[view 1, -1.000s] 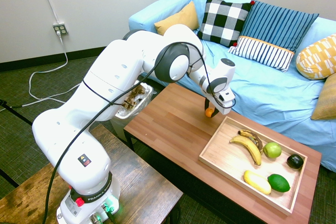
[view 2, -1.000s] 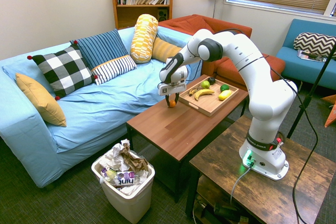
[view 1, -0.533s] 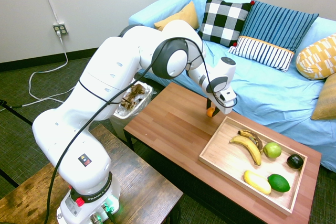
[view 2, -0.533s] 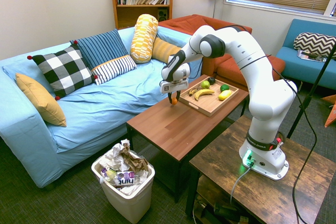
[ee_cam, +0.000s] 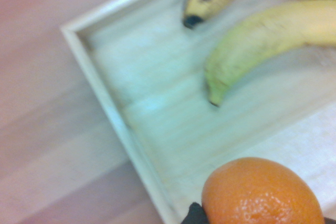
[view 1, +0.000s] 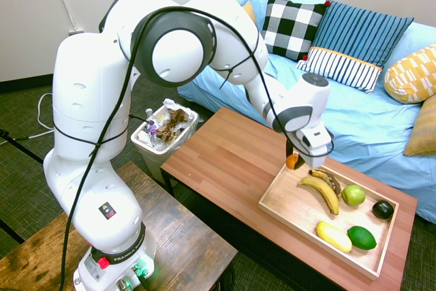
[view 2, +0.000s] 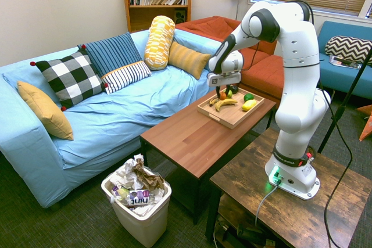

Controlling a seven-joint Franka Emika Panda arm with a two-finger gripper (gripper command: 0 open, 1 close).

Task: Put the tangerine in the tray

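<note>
Orange fruit held above tray corner

Tangerine (view 1: pixel 292 161) clamped in the fingers (view 1: pixel 294 159), clear of the wood, over the tray (view 1: pixel 286 202) at its sofa-side corner. Gripper points straight down. Two bananas (view 1: pixel 323 191) lie just beside it in the tray, on the table (view 1: pixel 225 161).

Tray (view 1: pixel 286 204) corner bare — bananas (view 1: pixel 323 189) crowd its sofa-side edge.

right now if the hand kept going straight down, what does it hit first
Most likely the bare floor of the pale wooden tray, just inside its corner. The hand holds the small orange tangerine above that spot, clear of the yellow bananas. The exact depth is uncertain.
</note>
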